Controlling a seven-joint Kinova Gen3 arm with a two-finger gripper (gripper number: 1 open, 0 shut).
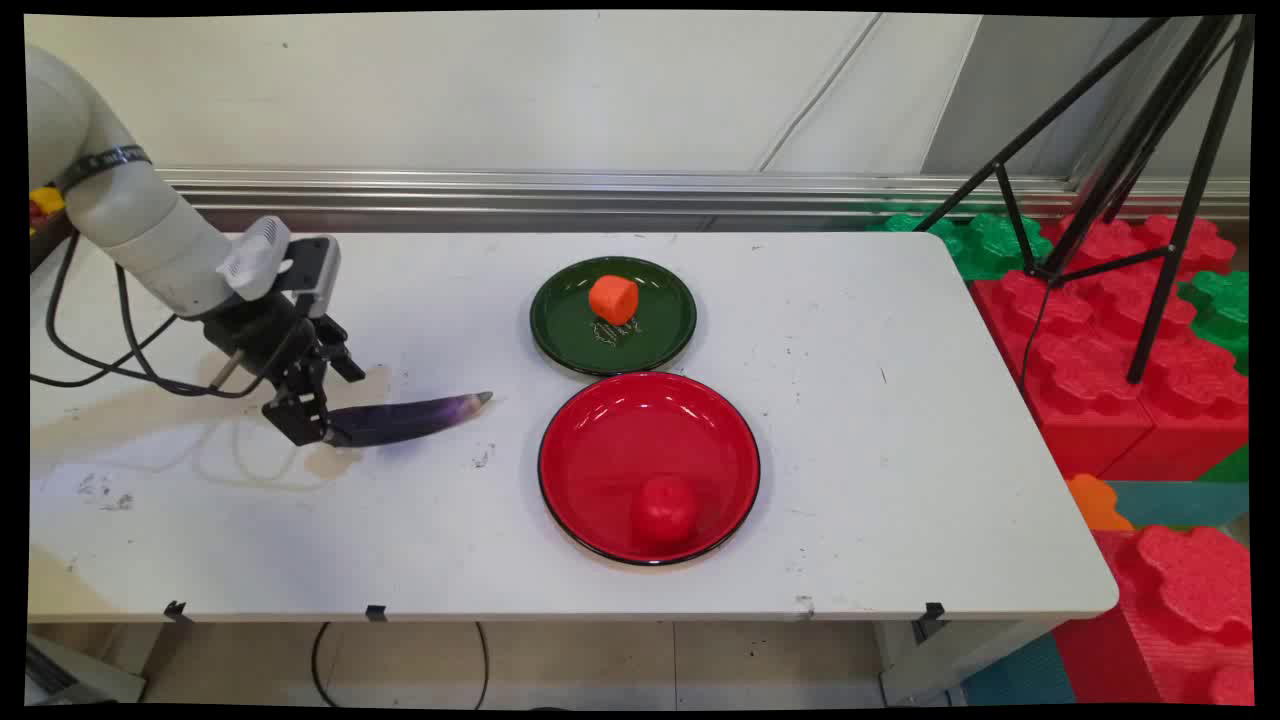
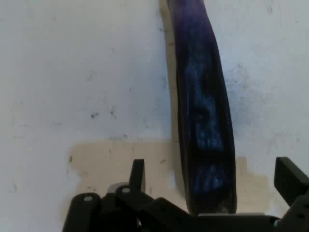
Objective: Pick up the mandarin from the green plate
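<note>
A glossy, tapered purple eggplant (image 2: 205, 121) is being straddled at its blunt end by the gripper (image 2: 212, 186), fingers spread clear either side, on the scuffed table (image 2: 72, 72).

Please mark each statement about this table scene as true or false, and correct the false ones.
1. The gripper is at the thick end of the purple eggplant. True.
2. The orange piece lies on the red plate. False: it lies on the green plate.
3. The red plate holds a red fruit. True.
4. The eggplant rests on the green plate. False: it lies on the white table, left of both plates.
</note>
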